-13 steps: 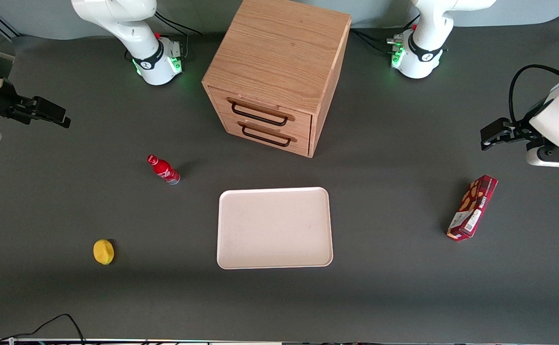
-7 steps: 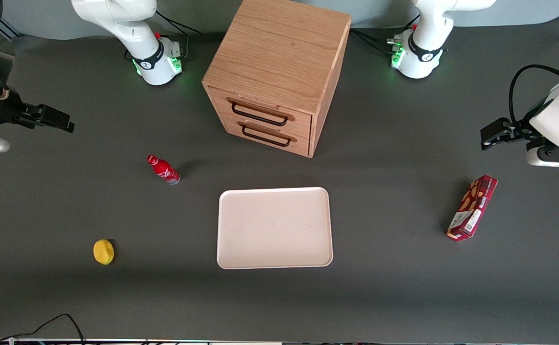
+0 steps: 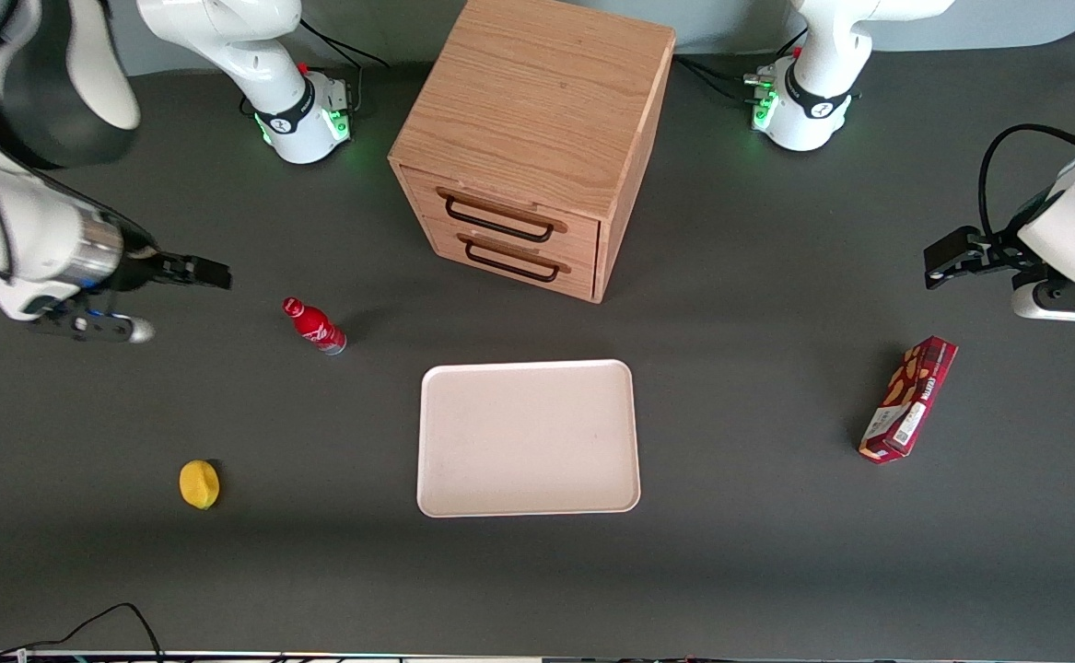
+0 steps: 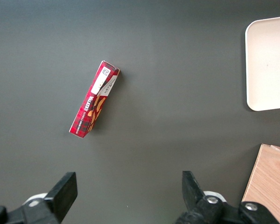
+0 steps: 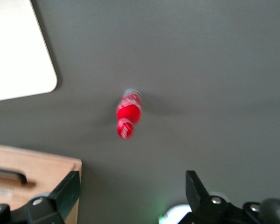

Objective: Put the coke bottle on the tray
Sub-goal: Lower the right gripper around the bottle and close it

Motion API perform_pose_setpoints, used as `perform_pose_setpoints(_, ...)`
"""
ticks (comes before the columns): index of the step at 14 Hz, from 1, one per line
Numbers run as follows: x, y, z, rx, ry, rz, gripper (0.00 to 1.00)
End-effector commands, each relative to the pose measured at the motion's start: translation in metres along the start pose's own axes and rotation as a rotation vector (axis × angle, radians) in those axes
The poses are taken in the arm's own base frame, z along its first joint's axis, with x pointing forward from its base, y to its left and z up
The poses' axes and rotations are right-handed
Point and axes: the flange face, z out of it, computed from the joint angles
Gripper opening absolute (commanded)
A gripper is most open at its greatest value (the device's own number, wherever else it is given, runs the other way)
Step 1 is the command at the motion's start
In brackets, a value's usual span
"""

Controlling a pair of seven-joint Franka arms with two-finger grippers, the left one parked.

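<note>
The claw (image 3: 215, 273) hung at the left of the front picture, a little above the middle, with its two fingers (image 5: 65, 192) spread wide apart and nothing held between them. The coke bottle (image 3: 314, 326) stood upright on the dark tabletop (image 3: 740, 387) (red cap on top), near the claw but not touching it. The tray (image 3: 528, 436) lay flat in the middle of the picture, lower than the bottle and well apart from it.

Bare table lies between the gripper (image 3: 210, 273), its fingers spread apart, and the upright coke bottle (image 3: 314, 326). Past it, the wooden drawer cabinet (image 3: 528, 147) seems clear of the way to the tray (image 3: 528, 437).
</note>
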Motion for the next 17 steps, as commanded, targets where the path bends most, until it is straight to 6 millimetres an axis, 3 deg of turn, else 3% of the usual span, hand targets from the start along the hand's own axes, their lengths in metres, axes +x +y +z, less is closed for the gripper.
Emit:
perform_pose_setpoints(1,-0.013,-0.016,0.08,0.02,0.06,0.029,1.0)
perform_pose_setpoints(4,-0.012,-0.009,0.147,0.026,0.139,0.028,1.0)
perform_pose_setpoints(5,-0.012,-0.008,0.156,0.019,0.145,0.024,1.0)
perform_pose_setpoints(6,-0.015,-0.006,0.163,0.019,0.147,0.025,0.92)
perform_pose_setpoints(7,-0.018,-0.006,0.17,0.017,0.147,0.022,0.72)
perform_pose_setpoints(9,-0.023,-0.011,0.17,0.015,0.149,0.009,0.06)
perform_pose_setpoints(10,-0.023,-0.012,0.17,0.014,0.146,0.007,0.0)
perform_pose_setpoints(14,-0.026,-0.018,0.165,0.011,0.146,-0.015,0.0)
perform_pose_setpoints(17,-0.022,-0.023,0.137,0.0,0.127,-0.025,0.0)
